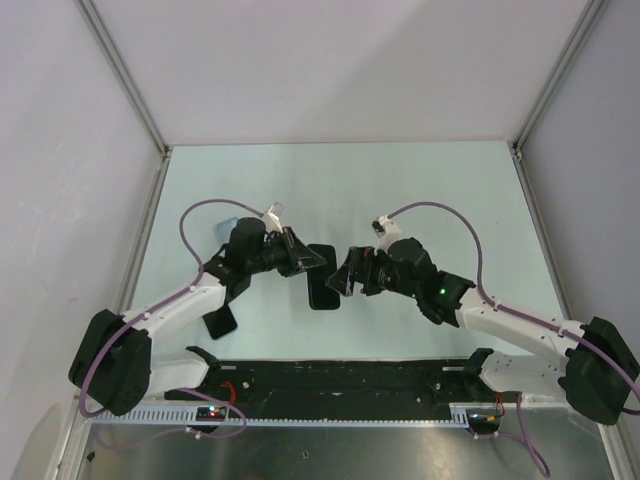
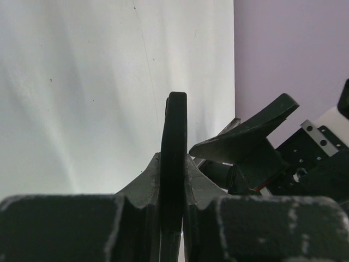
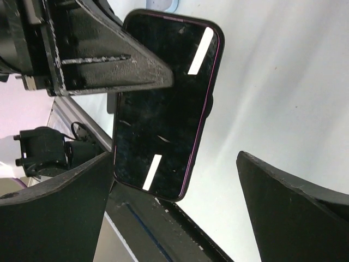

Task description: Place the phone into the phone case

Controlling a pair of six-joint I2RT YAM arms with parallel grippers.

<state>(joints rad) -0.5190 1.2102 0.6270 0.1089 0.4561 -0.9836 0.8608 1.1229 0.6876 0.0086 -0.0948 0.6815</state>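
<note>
The phone is a glossy black slab with a magenta edge, held off the table mat. My left gripper is shut on the phone's upper part. In the left wrist view the phone stands edge-on between the fingers. My right gripper is open just right of the phone. Its two fingers stand wide on either side of the phone's lower end without touching it. A pale-blue piece, likely the phone case, lies on the mat behind the left arm, mostly hidden.
Another flat black slab lies on the mat beside the left arm's forearm. A black base bar runs along the near edge. Grey rails border the pale mat on both sides.
</note>
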